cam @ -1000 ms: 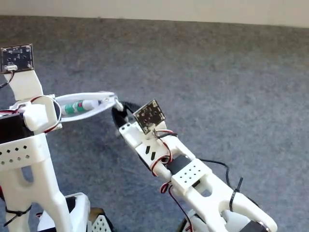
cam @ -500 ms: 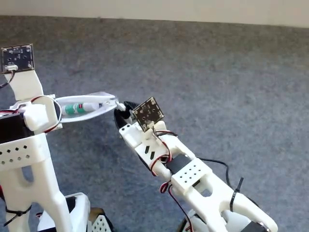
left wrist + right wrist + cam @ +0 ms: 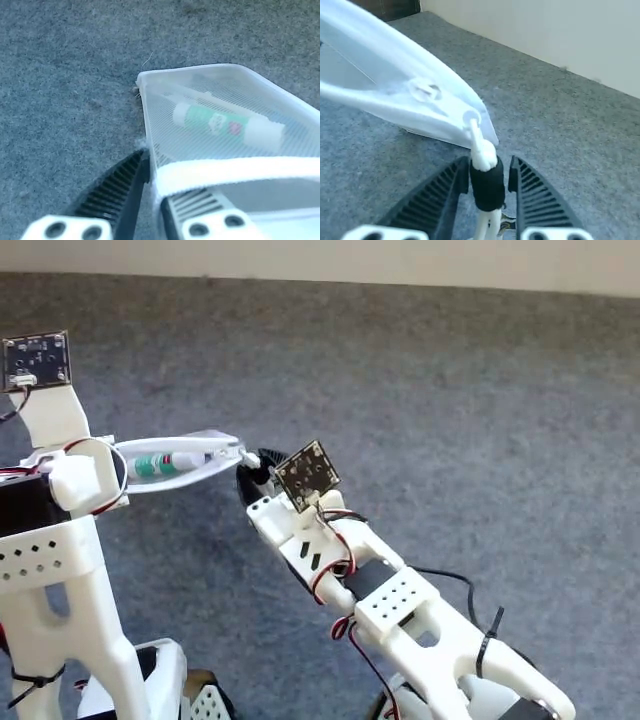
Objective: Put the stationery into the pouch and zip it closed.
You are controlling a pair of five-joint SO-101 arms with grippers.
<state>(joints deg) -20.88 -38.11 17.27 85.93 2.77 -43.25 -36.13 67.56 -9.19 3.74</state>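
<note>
One translucent white mesh pouch [image 3: 225, 95]. One white glue stick with a green label [image 3: 227, 122]. One white zip pull with a black sleeve [image 3: 486, 182]. Two end effectors: left end effector [image 3: 152, 175], right end effector [image 3: 490, 172]. One grey carpeted desk [image 3: 450, 390].

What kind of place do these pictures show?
Probably an indoor robot workbench: one of two white arms holds a clear pouch over a grey carpet-like tabletop, with a plain pale wall behind.

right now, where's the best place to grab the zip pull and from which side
Take the pull by its black sleeve, the thickest part; the white cord joining it to the pouch is thin. Come from the pointed end, in line with the zip: the pull sticks out past that tip.
</note>
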